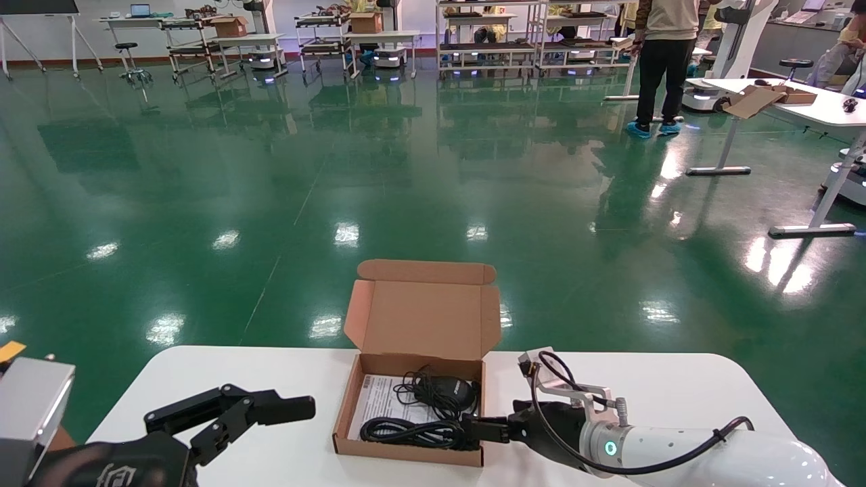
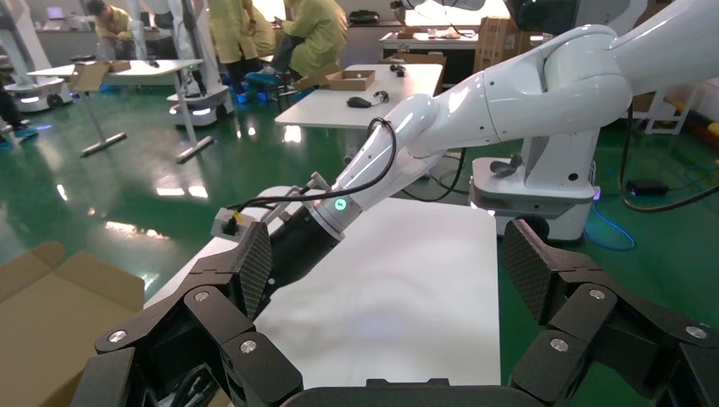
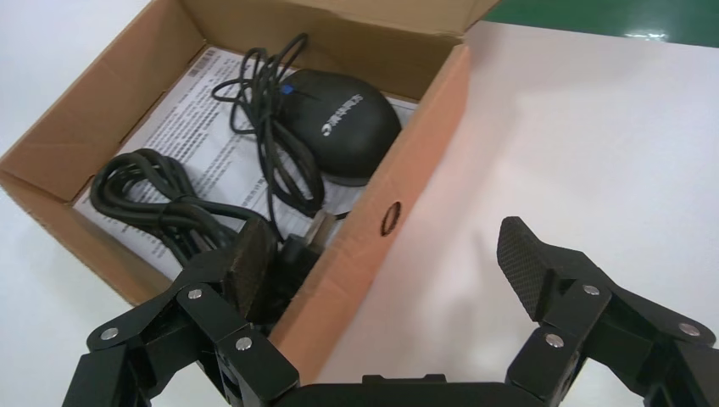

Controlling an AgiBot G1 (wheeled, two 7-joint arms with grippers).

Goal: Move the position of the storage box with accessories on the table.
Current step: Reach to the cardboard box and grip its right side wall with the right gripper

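Note:
The storage box (image 1: 352, 433), a flat brown cardboard mailer, lies open in the middle of the white table (image 1: 676, 392) with its lid upright. Inside are a coiled black cable (image 1: 406, 431), a black computer mouse with thin cord (image 1: 450, 392) and a white printed sheet (image 1: 382, 399). My right gripper (image 1: 484, 429) is open astride the box's right wall (image 3: 407, 195) near the front corner. One finger (image 3: 246, 263) is inside by the cable (image 3: 161, 203); the other (image 3: 530, 259) is outside over the table. My left gripper (image 1: 270, 409) is open and empty, left of the box.
Beyond the table's far edge is green floor. A white desk (image 1: 812, 101) with a brown carton stands at the far right, and a person (image 1: 666, 61) stands near it. Racks and carts line the back wall. The left wrist view shows bare tabletop (image 2: 407, 280).

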